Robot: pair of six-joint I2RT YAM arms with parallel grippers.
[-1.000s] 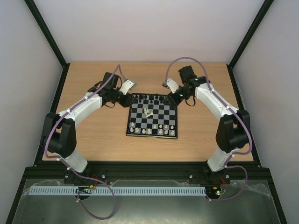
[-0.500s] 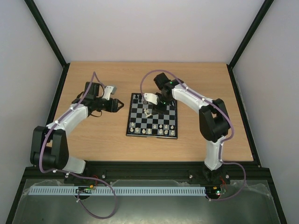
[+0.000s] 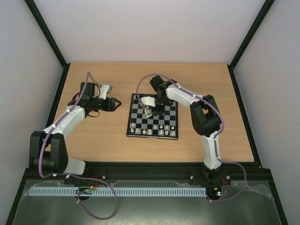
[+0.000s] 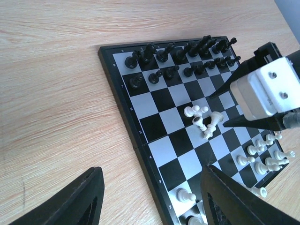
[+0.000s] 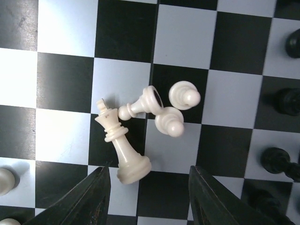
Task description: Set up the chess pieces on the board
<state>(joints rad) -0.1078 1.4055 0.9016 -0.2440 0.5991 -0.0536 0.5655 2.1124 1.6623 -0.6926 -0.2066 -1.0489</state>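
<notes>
Right end effector (image 5: 149, 169) hung released over the toppled white king (image 5: 121, 147) and needed to straddle it alone, avoiding the pawns (image 5: 183, 95).

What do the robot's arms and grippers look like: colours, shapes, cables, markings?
The left arm and right arm have white shells between black joints, with a thin lilac cable looping along each. The left gripper and right gripper have matte black fingers tapering to points. A pale boxy block with two small holes sits behind the right gripper's fingers. No lettering shows.
</notes>
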